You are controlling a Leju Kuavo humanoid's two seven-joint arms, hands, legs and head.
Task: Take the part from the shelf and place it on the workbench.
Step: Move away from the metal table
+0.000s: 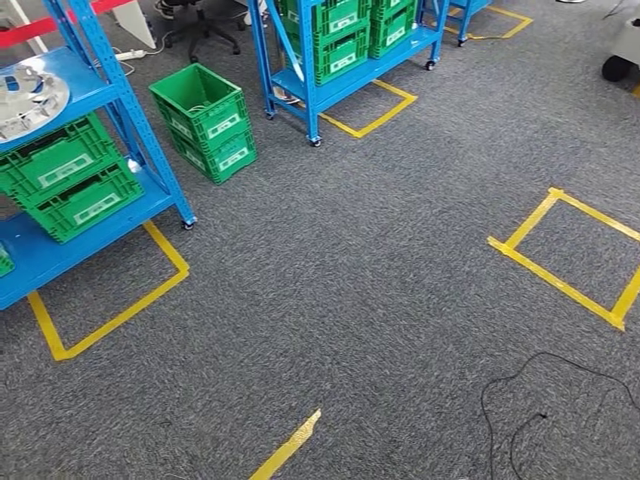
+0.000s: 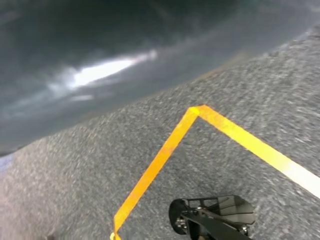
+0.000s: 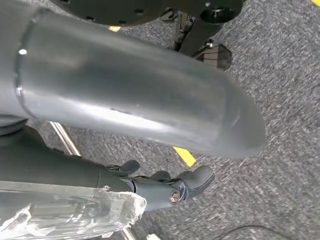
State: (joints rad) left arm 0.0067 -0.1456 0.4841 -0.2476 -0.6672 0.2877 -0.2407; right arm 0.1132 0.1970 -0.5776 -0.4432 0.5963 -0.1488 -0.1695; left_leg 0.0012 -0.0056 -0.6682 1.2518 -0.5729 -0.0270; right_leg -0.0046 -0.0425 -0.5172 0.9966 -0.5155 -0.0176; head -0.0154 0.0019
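In the right wrist view my right hand [image 3: 158,150] hangs over the carpet. Its thick grey thumb [image 3: 132,95] crosses the picture and its dark fingers [image 3: 177,187] stretch out beside it. Shiny clear plastic with a jagged end is wrapped on the hand, and no part is held in it. A round silver part lies on the upper level of the blue shelf [image 1: 143,150] at the far left of the head view. My left hand [image 2: 94,65] is a blurred dark grey shape close to the lens, and how its fingers lie cannot be made out.
Green crates [image 1: 72,185] fill the blue shelf, and two stacked crates [image 1: 205,120] stand on the carpet beside it. A second blue shelf [image 1: 347,50] stands further back. Yellow tape squares [image 1: 562,255] mark the grey carpet. A black cable [image 1: 528,400] loops at the lower right.
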